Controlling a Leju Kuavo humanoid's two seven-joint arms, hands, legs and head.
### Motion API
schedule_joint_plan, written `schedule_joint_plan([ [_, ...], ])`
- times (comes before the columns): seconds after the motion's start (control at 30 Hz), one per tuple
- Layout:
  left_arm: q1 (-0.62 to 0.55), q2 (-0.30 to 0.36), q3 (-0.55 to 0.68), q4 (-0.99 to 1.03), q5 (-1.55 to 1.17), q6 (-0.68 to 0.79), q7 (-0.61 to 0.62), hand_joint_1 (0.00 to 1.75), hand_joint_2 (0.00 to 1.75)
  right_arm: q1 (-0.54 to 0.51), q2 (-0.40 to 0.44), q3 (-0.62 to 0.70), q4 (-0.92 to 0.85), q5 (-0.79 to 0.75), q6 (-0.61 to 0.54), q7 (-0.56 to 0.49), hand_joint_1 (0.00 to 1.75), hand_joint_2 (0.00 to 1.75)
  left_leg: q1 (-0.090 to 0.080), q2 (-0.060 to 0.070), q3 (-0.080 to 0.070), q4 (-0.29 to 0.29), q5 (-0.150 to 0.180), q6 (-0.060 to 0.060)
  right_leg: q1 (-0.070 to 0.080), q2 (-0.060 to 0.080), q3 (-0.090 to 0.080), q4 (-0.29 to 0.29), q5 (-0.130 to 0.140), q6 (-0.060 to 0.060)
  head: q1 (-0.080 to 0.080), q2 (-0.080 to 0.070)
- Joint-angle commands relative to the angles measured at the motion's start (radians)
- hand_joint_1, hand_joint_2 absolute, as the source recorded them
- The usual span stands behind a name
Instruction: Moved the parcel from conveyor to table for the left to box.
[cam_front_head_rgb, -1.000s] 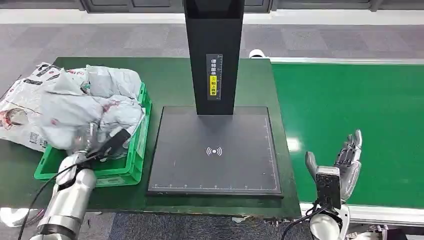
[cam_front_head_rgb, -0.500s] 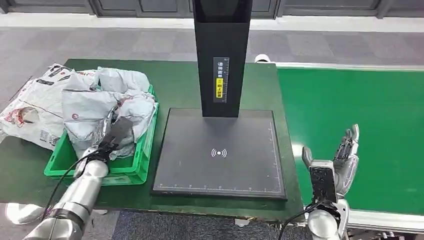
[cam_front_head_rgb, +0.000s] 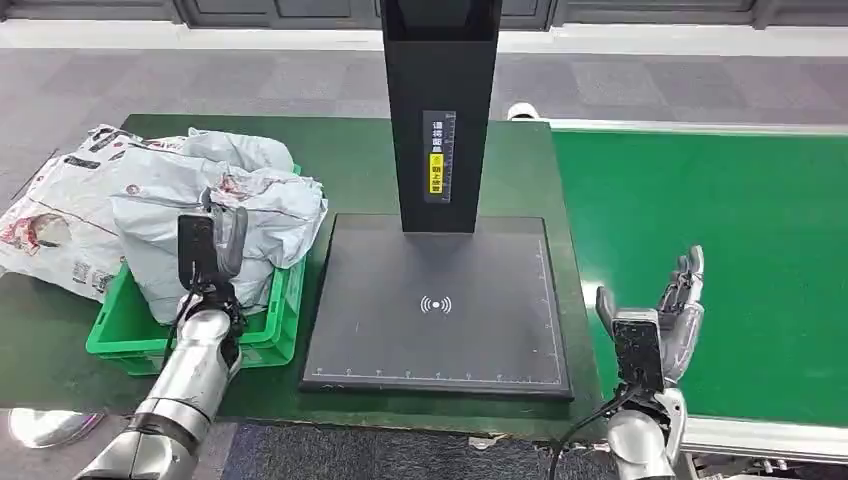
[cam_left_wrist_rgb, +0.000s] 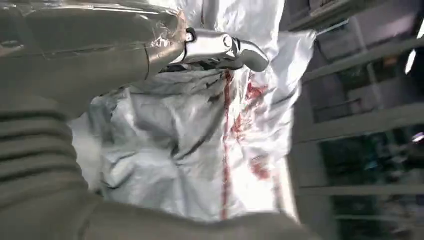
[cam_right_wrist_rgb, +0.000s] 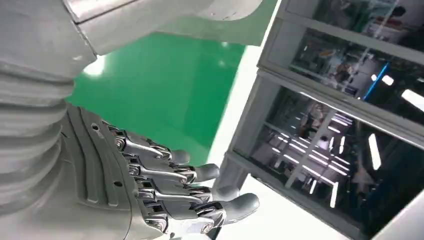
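Nearest us, our right hand (cam_front_head_rgb: 672, 318) hovers empty with fingers spread over the green conveyor (cam_front_head_rgb: 720, 240). Our left hand (cam_front_head_rgb: 215, 240) is raised in front of the crumpled grey parcel (cam_front_head_rgb: 235, 205) in the green box (cam_front_head_rgb: 262, 338); grip unclear. Beyond, the black post (cam_front_head_rgb: 440, 110) carries an unreadable yellow label (cam_front_head_rgb: 436, 178).

Both arms are clad in silver metal with ringed joints. A black box-shaped module is mounted at each wrist, and a black cable is routed along each forearm. The left hand (cam_front_head_rgb: 225, 235) and right hand (cam_front_head_rgb: 680, 310) are built of grey ribbed covers, thick grey thumbs and darker segmented fingers (cam_right_wrist_rgb: 165, 172) with visible screws.
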Motion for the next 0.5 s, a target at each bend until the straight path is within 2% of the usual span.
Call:
schedule_joint_plan([
  [0.03,0.013,-0.043,0.008,-0.100,0.118,0.025,-0.045,0.00,0.00,-0.127,-0.058,0.063,0.254,-0.066,0.002,-0.021,0.00,1.75,0.001,0.003,0.000,0.000,-0.001,0.000,0.001,0.003,0.000,-0.001,0.001,-0.001,0.000,0.000],
  [0.33,0.011,-0.043,0.008,-0.096,0.130,0.021,-0.047,0.00,0.00,-0.123,-0.057,0.065,0.246,-0.073,0.002,-0.021,0.00,1.75,0.001,0.003,-0.001,0.000,-0.001,-0.001,0.002,0.003,-0.001,-0.001,0.001,-0.001,0.000,0.000],
  [0.43,0.019,-0.053,-0.013,-0.131,0.169,0.035,-0.105,0.00,0.00,-0.136,-0.056,0.069,0.247,-0.122,-0.006,-0.057,0.00,1.75,0.001,0.003,-0.002,0.000,-0.001,-0.001,0.001,0.003,-0.002,-0.001,0.001,-0.001,0.000,0.000],
  [0.5,0.023,-0.077,-0.036,-0.163,0.138,0.125,-0.179,0.00,0.00,-0.154,-0.044,0.087,0.259,-0.150,-0.021,-0.104,0.00,1.75,0.002,0.003,-0.002,0.001,-0.001,-0.001,0.002,0.003,-0.002,-0.001,0.001,-0.001,0.000,0.000],
])
